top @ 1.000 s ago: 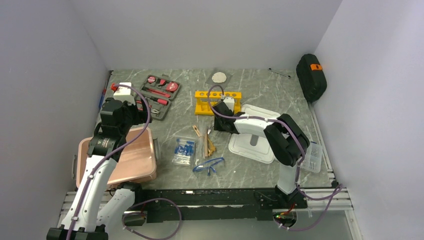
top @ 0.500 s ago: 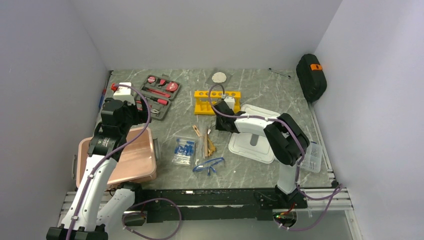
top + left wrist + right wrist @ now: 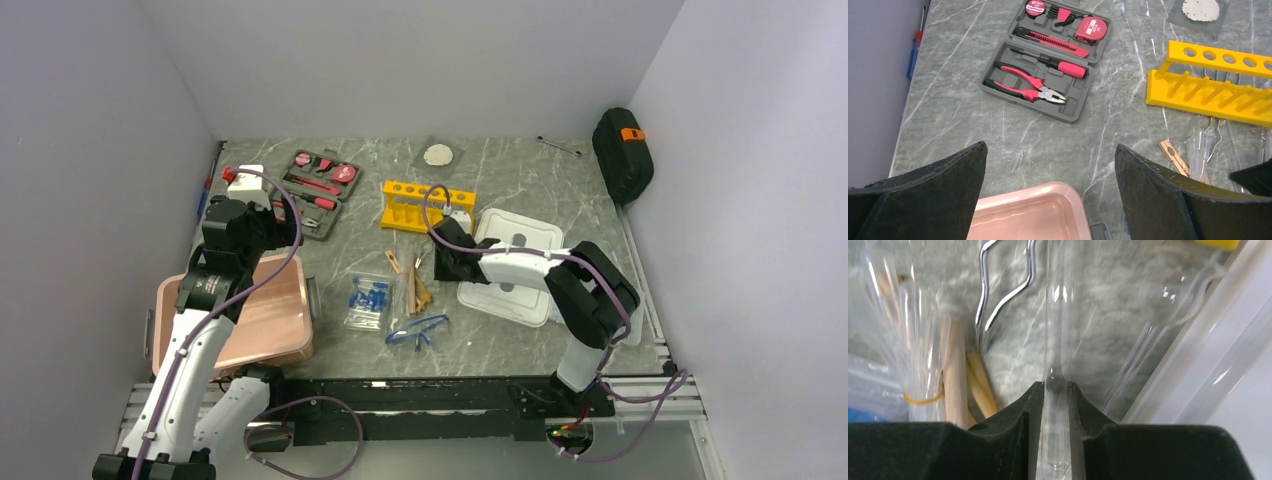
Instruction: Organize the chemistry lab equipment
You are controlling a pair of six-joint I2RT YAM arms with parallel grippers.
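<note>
The yellow six-hole rack (image 3: pixel 425 205) stands mid-table; it also shows in the left wrist view (image 3: pixel 1213 85). My right gripper (image 3: pixel 441 262) is low over the table just near of the rack, shut on a clear glass tube (image 3: pixel 1057 340) that runs forward between my jaws (image 3: pixel 1054 387). Tan wooden clamps (image 3: pixel 413 286) lie left of it (image 3: pixel 955 375). The clear bag of blue-capped tubes (image 3: pixel 368 300) and the blue-framed safety glasses (image 3: pixel 418 330) lie nearer the front. My left gripper (image 3: pixel 262 225) is open and empty above the far corner of the pink tray (image 3: pixel 1033 212).
An open red-and-black tool kit (image 3: pixel 318 185) lies at the back left (image 3: pixel 1048 70). A white lid (image 3: pixel 510 265) lies under my right arm. A black case (image 3: pixel 622 155) stands at the right wall. A bent wire holder (image 3: pixel 1003 295) and more glass tubes lie beside the held tube.
My right gripper has drawn back from the rack toward the near edge, holding the glass tube. The yellow rack has shifted slightly left and turned. The left arm has not moved.
</note>
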